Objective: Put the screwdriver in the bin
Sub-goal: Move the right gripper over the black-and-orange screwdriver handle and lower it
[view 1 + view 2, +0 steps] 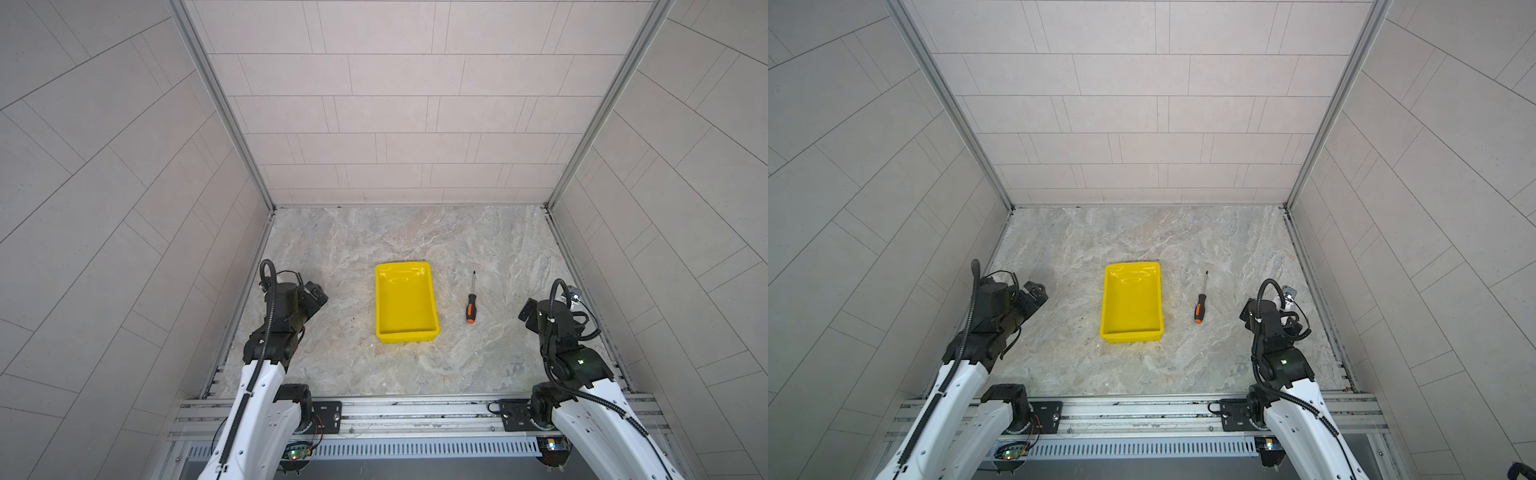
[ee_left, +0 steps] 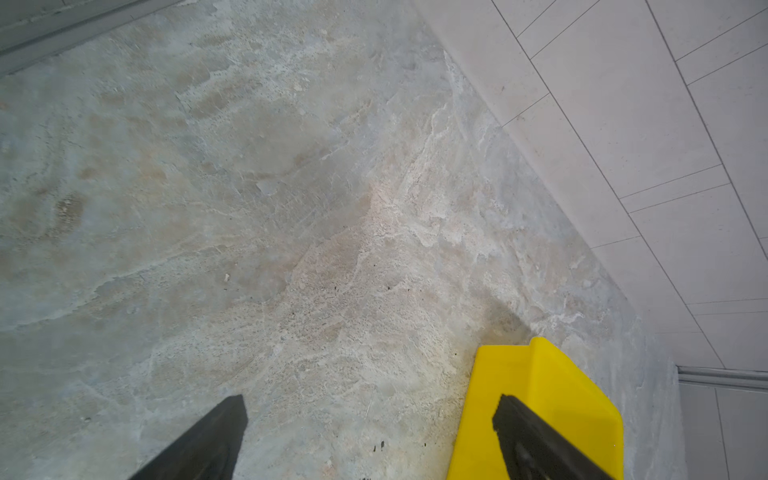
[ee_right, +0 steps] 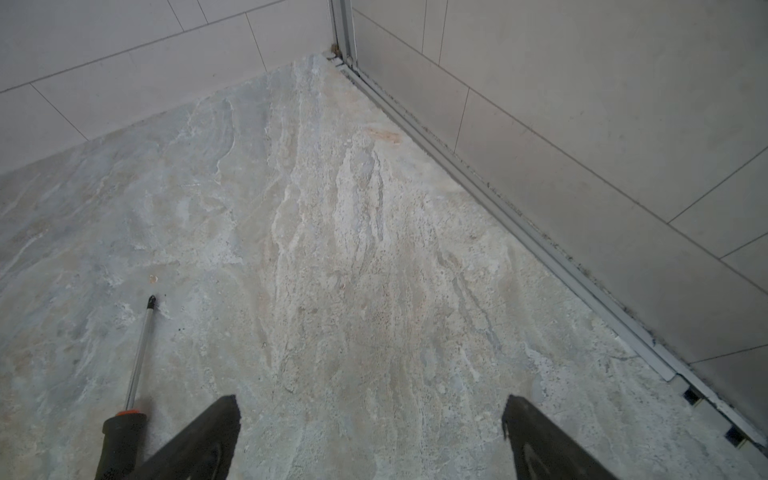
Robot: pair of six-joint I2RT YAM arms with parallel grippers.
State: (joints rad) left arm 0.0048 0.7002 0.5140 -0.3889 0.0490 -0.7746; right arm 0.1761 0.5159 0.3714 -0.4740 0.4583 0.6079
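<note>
screwdriver [image 1: 471, 305]: flat on table [image 1: 415, 249], right of bin [image 1: 405, 307], apart, tip far | bin: empty | my right claw [image 3: 370, 415]: released, empty, right of handle | my left claw [image 2: 370, 411]: released, empty, left of bin | progress: nothing done yet, I judge; grasp, carry, drop remain

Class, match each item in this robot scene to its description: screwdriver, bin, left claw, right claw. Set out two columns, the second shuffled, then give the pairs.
1. screwdriver
2. bin
3. left claw
4. right claw

A. open, left of the bin in both top views
B. yellow, nothing inside
C. open, right of the screwdriver in both top views
D. lying flat on the table, outside the bin

Pairs: 1-D, 2-B, 3-A, 4-C
</note>
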